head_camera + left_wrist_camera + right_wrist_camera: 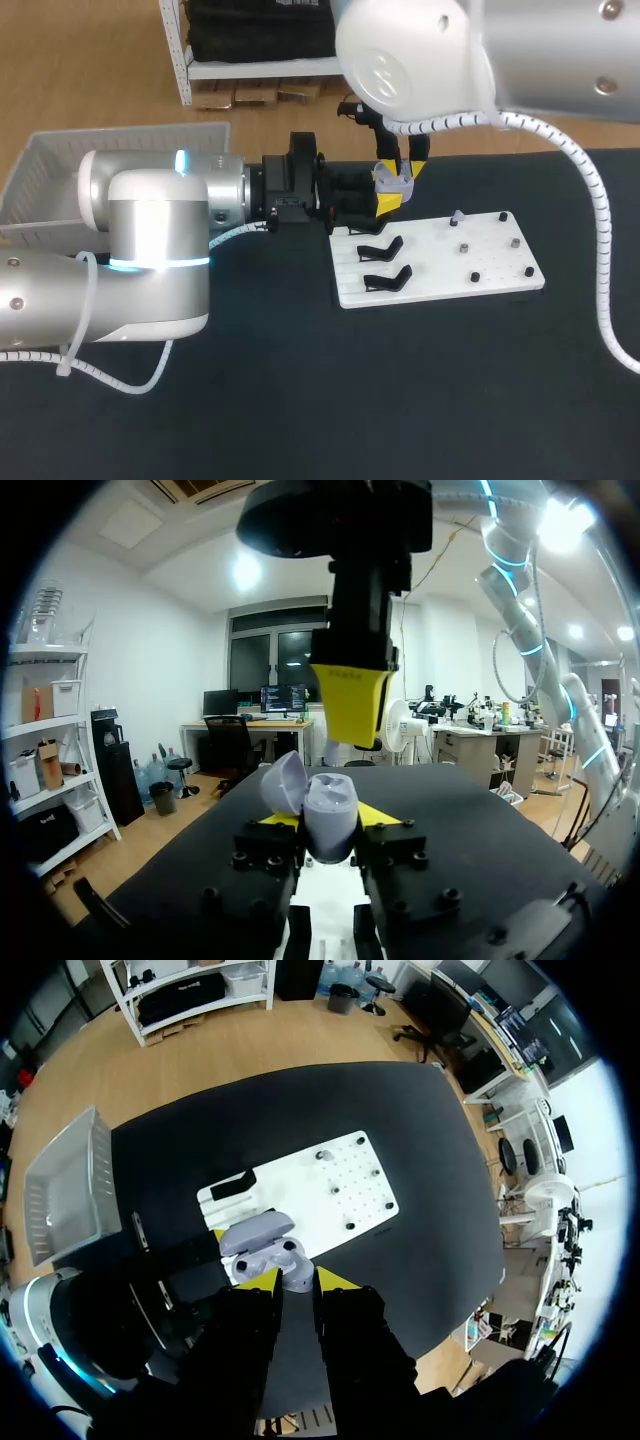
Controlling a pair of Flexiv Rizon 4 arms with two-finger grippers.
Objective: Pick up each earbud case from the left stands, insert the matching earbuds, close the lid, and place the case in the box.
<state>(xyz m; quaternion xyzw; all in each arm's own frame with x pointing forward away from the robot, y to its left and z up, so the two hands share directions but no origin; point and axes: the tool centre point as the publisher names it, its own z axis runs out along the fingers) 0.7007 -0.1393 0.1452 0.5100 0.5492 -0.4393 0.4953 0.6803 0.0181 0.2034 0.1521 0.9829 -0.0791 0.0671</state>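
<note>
The earbud case, lid open, is pinched in my left gripper by the white board's far edge. My right gripper hangs just above, half hiding it from overhead — it grips something too.

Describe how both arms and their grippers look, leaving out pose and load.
The left arm has rounded silver and white housings, a glowing cyan ring, a black wrist section and a white spiral-wrapped cable. The right arm is silver-white too, with small round caps and the same kind of white coiled cable. The left gripper and right gripper are black blocks ending in bright yellow.
</note>
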